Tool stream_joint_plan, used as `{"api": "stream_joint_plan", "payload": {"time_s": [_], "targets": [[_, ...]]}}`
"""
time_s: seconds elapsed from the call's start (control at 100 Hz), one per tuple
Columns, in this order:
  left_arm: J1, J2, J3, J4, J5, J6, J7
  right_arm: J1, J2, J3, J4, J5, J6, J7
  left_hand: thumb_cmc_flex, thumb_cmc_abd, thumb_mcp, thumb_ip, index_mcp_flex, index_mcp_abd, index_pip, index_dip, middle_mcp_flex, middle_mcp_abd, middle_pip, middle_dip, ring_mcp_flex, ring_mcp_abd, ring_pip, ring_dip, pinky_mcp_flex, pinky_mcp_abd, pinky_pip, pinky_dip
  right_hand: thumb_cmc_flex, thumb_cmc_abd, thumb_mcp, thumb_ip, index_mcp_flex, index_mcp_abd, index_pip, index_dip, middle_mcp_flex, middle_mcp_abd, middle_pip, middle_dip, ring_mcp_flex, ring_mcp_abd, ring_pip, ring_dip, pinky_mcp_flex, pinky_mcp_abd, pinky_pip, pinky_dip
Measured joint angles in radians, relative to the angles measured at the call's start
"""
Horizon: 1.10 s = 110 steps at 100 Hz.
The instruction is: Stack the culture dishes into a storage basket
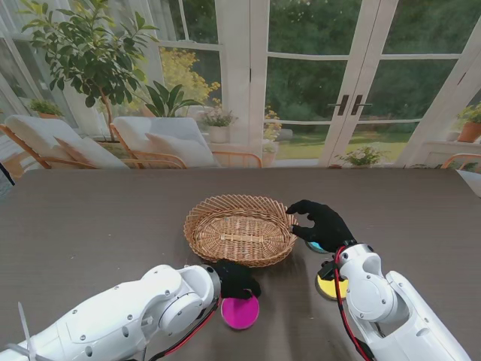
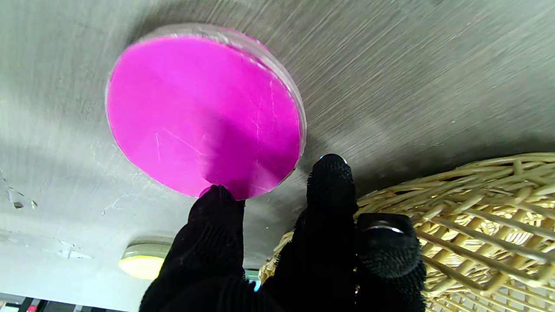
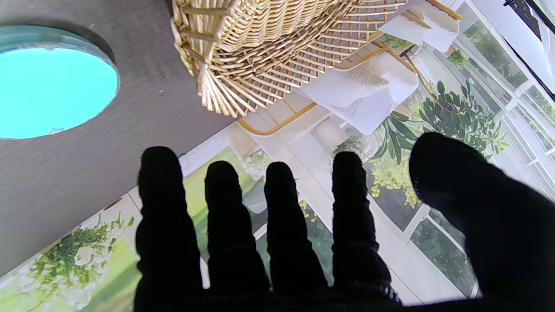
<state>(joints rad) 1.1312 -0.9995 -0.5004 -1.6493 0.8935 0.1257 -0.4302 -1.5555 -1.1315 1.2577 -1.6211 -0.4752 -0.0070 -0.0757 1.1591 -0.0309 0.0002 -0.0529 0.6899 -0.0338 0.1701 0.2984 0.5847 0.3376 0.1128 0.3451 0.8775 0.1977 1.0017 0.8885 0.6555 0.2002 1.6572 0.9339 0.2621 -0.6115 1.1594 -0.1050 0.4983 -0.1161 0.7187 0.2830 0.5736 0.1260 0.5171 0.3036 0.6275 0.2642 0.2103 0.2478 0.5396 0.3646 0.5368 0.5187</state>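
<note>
A wicker basket (image 1: 239, 229) (image 2: 477, 208) (image 3: 269, 52) sits mid-table with nothing in it. A magenta culture dish (image 1: 240, 312) (image 2: 204, 112) lies flat on the table nearer to me than the basket. My left hand (image 1: 237, 280) (image 2: 303, 251) hovers between the two, fingers apart, with one fingertip (image 2: 217, 203) at the dish's edge and no grasp. My right hand (image 1: 319, 222) (image 3: 303, 242) is open with its fingers spread beside the basket's right rim. It is raised over a cyan dish (image 1: 316, 247) (image 3: 52, 91). A yellow dish (image 1: 328, 288) (image 2: 143, 260) lies beside my right wrist.
The dark table (image 1: 90, 226) stretches wide to left and right of the basket. Beyond its far edge are lounge chairs, plants and glass doors. My two white forearms fill the near corners.
</note>
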Motion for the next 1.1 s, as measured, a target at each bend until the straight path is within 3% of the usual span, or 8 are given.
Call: {"api": "stream_joint_plan", "payload": {"time_s": [0.25,0.49,0.67,0.78,0.87,0.97,0.99,1.1], "targets": [[-0.003,-0.009,0.006,0.026,-0.030,0.000,0.033,0.000,0.000,0.000,0.000,0.001,0.000,0.000,0.010,-0.041,-0.007,0.000,0.078,-0.003,0.053,0.034,0.062,-0.003,0.013,0.000,0.032,0.011,0.011,-0.010,0.027,0.016,0.004,-0.025,0.000,0.000,0.000,0.000,0.000,0.000,0.000,0.000,0.000,0.000,0.000,0.000,0.000,0.000,0.000,0.000,0.000,0.000,0.000,0.000],[0.000,-0.020,0.002,0.050,-0.036,-0.008,0.079,0.000,0.000,0.000,0.000,0.001,0.001,-0.001,0.010,-0.136,0.048,-0.006,0.137,-0.014,0.107,0.032,0.091,-0.003,0.023,-0.003,0.059,0.012,0.022,-0.024,0.052,0.024,0.028,-0.067,0.000,0.000,0.000,0.000,0.000,0.001,0.000,0.000,0.000,0.000,0.000,0.000,0.000,0.000,0.000,0.000,0.000,0.000,0.000,0.000],[0.006,-0.028,0.000,0.069,-0.036,-0.020,0.116,0.001,0.000,0.000,0.000,0.001,0.001,-0.001,0.009,-0.209,0.105,-0.010,0.151,-0.013,0.189,0.046,0.131,-0.003,0.031,-0.004,0.085,0.012,0.033,-0.025,0.075,0.025,0.039,-0.085,0.000,0.000,0.000,0.000,0.000,0.001,0.000,0.000,0.000,0.000,0.000,0.000,0.000,0.000,0.000,0.000,0.000,0.000,0.000,0.000],[0.006,-0.030,0.000,0.073,-0.041,-0.021,0.120,0.001,0.000,0.000,0.000,0.001,0.001,-0.001,0.009,-0.210,0.111,-0.010,0.152,-0.013,0.224,0.071,0.133,-0.002,0.038,-0.004,0.086,0.012,0.033,-0.026,0.076,0.026,0.040,-0.087,0.000,0.000,0.000,0.000,0.000,0.008,0.000,0.000,0.000,0.000,0.000,0.000,0.000,0.000,0.000,0.000,0.000,0.000,0.000,0.000],[0.003,-0.031,0.004,0.077,-0.053,-0.018,0.123,0.001,0.000,0.000,0.001,0.001,0.001,-0.001,-0.032,-0.229,0.115,-0.007,0.148,-0.005,0.231,0.077,0.132,-0.001,0.039,-0.005,0.086,0.012,0.033,-0.026,0.076,0.027,0.040,-0.095,0.000,0.000,0.000,0.000,0.000,0.009,0.001,0.000,0.000,0.000,0.000,0.000,0.000,0.000,0.000,0.000,0.000,0.000,0.000,0.000],[0.001,-0.032,0.006,0.077,-0.065,-0.015,0.119,0.001,0.000,0.000,0.001,0.001,0.001,-0.001,-0.097,-0.230,0.165,-0.002,0.100,-0.002,0.094,0.063,0.130,-0.001,0.032,-0.005,0.086,0.012,0.033,-0.026,0.076,0.028,0.040,-0.095,0.000,0.000,0.000,0.000,0.000,0.009,0.001,0.000,0.000,0.000,0.000,0.000,0.000,0.000,0.000,0.000,0.000,0.000,0.000,0.000],[0.001,-0.032,0.006,0.077,-0.067,-0.014,0.117,0.001,0.000,0.000,0.001,0.001,0.001,-0.001,-0.110,-0.230,0.166,-0.013,0.098,0.000,0.082,0.059,0.130,0.000,0.031,-0.005,0.085,0.012,0.033,-0.026,0.076,0.028,0.040,-0.095,0.000,0.000,0.000,0.000,0.000,0.009,0.001,0.000,0.000,0.000,0.000,0.000,0.000,0.000,0.000,0.000,0.000,0.000,0.000,0.000],[0.015,-0.032,-0.017,0.066,-0.060,-0.015,0.106,0.001,0.000,0.000,0.001,0.001,0.002,-0.001,-0.208,-0.235,0.263,-0.004,0.073,0.001,0.025,0.050,0.129,0.000,0.029,-0.005,0.085,0.012,0.033,-0.026,0.074,0.028,0.040,-0.095,0.000,0.000,0.000,0.000,0.000,0.009,0.002,0.000,0.000,0.000,0.000,0.000,0.000,0.000,0.000,0.000,0.000,0.000,0.000,0.000]]}}
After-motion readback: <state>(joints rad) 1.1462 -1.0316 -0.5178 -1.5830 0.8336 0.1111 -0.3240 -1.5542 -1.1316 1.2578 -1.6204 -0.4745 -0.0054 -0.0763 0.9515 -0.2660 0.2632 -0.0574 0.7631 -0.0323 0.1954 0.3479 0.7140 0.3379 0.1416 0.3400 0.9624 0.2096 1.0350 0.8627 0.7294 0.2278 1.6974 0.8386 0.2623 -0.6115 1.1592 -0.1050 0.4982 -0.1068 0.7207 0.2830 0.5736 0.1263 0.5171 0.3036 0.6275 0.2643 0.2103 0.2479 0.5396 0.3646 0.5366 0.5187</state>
